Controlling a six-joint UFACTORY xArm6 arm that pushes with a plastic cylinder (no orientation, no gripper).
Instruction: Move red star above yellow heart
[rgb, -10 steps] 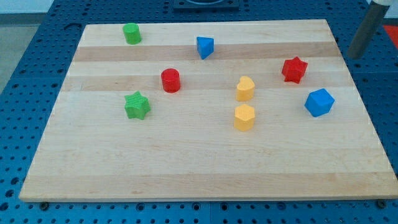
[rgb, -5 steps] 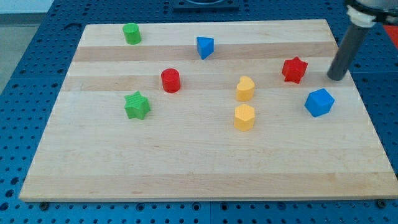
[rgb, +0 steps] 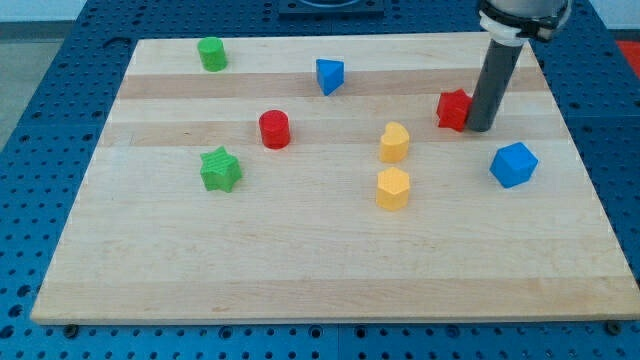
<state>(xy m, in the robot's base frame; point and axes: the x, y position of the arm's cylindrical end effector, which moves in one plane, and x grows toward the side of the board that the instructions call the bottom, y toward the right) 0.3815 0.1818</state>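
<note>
The red star (rgb: 454, 109) lies on the wooden board (rgb: 320, 260) at the view's upper right. My tip (rgb: 479, 127) touches its right side, and the rod hides part of it. The yellow heart (rgb: 395, 142) sits to the star's lower left, near the board's middle. A yellow hexagonal block (rgb: 393, 188) lies just below the heart.
A blue block (rgb: 513, 164) lies right of and below my tip. A blue block (rgb: 329, 75) sits at top centre, a red cylinder (rgb: 274, 129) left of the heart, a green star (rgb: 221, 169) further left, and a green cylinder (rgb: 211, 53) at top left.
My tip has moved left over the board, reached the red star's right side and pushed the star a little to the left. The other blocks have not moved.
</note>
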